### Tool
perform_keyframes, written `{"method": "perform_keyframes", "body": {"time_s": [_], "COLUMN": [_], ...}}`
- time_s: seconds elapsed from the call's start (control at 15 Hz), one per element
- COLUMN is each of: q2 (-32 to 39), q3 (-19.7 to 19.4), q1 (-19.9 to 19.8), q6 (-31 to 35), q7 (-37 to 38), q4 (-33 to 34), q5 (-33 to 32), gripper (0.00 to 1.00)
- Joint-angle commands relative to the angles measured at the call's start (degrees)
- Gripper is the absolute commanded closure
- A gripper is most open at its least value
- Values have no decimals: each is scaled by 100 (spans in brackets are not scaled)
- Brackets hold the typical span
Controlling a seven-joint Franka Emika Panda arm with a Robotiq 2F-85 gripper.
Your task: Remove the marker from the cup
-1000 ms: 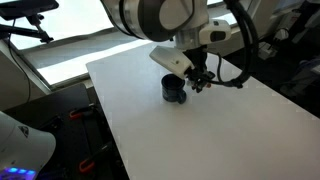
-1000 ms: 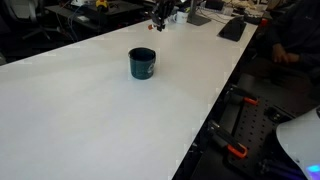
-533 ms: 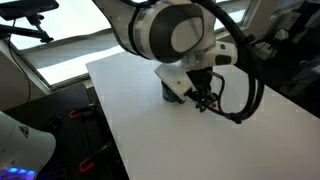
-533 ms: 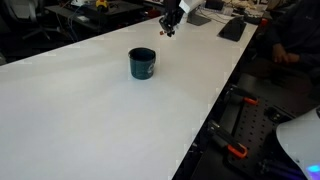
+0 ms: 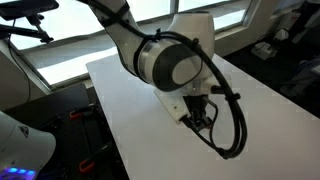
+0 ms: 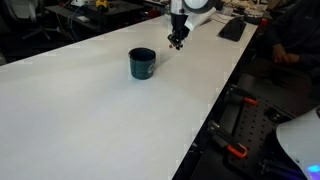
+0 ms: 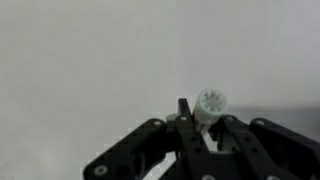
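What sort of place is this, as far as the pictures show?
Probably an office or a lab. There is a long white table, what looks like a dark keyboard lies at its far end, and large bright windows run behind the table.

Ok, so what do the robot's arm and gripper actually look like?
The arm is white, with fat rounded joints, one ringed by a dark band. A thick black cable loops off it beside the gripper. The gripper is black, and the wrist view shows slim linked fingers. No markings are readable.
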Motion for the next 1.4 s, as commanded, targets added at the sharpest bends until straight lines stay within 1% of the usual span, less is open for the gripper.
{"method": "perform_keyframes", "body": {"time_s": [0.0,0.07,0.13,0.2,0.33,0.4,1.33], "q2": [343,412,459,333,426,442,456], "q3": [-168,-189,-223,-167,-194,-196,-205], "q1": [135,154,214,128,170,181,185], "q6": [226,228,190,114,116,116,116], "q7": [79,74,105,-101,-100,-100,-99], "q4": [119,135,159,60,108,123,153], "q5": [63,95,112,182,197,200,203], "gripper": [95,68,54,72,59,54,54]}}
